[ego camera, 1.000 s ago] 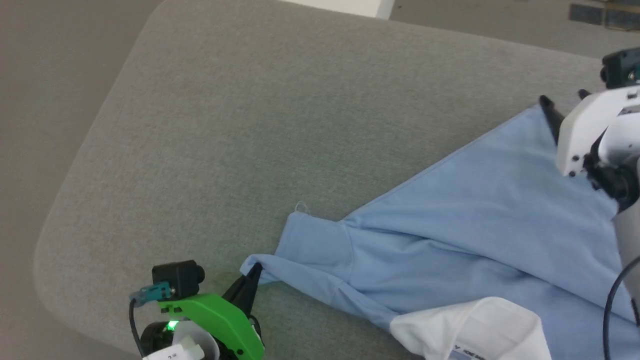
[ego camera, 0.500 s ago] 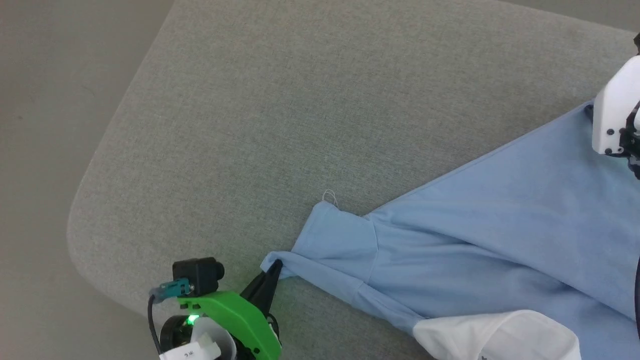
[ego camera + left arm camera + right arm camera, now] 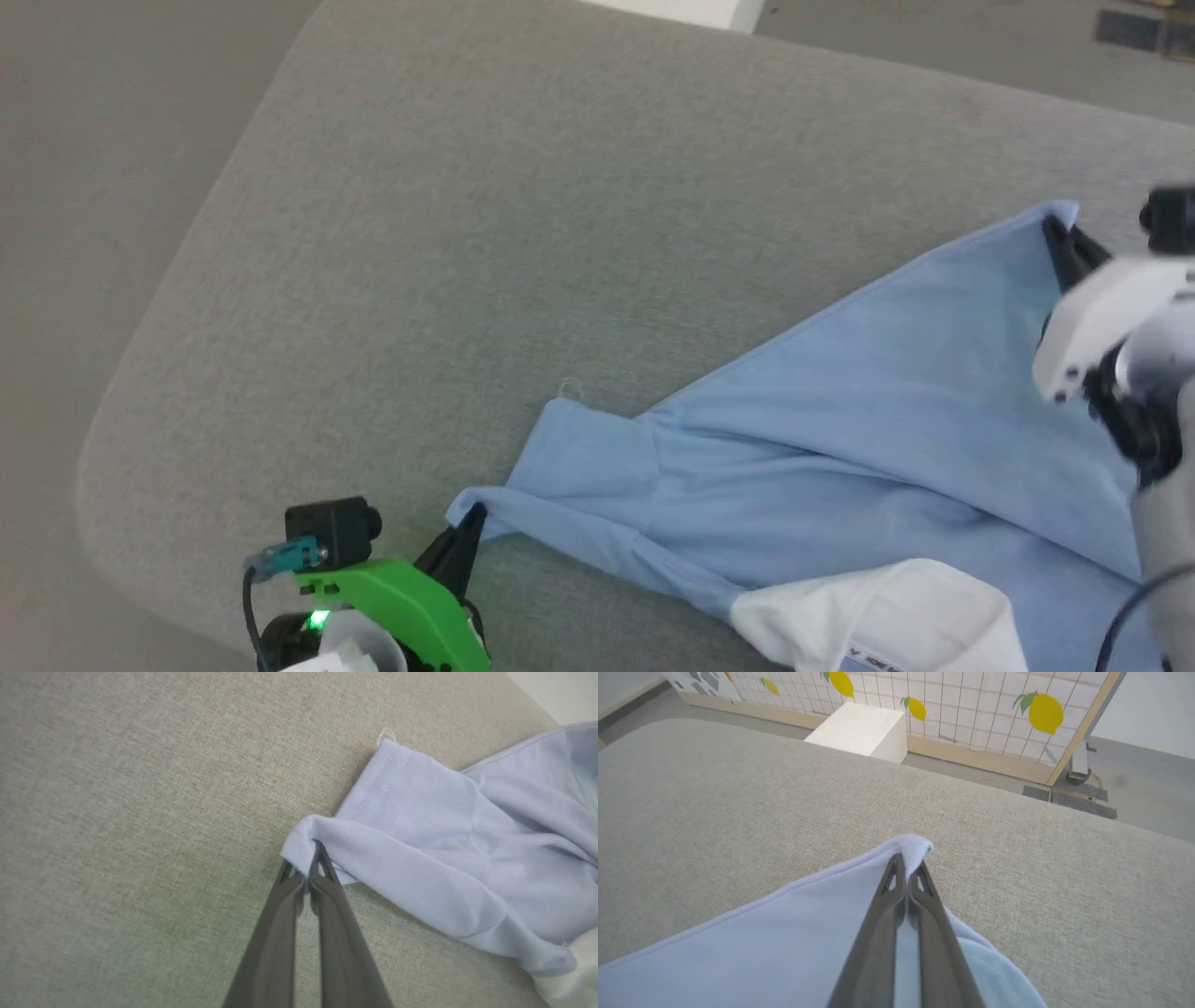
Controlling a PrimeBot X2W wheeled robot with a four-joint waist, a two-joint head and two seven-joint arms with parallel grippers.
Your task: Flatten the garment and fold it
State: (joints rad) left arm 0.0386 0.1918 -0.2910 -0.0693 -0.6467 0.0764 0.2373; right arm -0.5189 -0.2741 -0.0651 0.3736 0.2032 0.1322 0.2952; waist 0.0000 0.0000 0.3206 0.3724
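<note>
Since the garment (image 3: pixel 887 420) looks like soft, light knit that will sag, lying across the frame's lower right on the grey pad (image 3: pixel 560 187), I hold its edges: left gripper (image 3: pixel 470 525) pinching the sleeve (image 3: pixel 397 793), right gripper (image 3: pixel 1060 233) clamped on a hem corner (image 3: pixel 915 844).

Light blue garment (image 3: pixel 868 439), white collar, spread rumpled on grey cushion (image 3: pixel 523 233)

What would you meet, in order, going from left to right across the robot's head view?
First the left gripper, then the sleeve, the white collar, and last the right gripper; both are shut on the garment.
</note>
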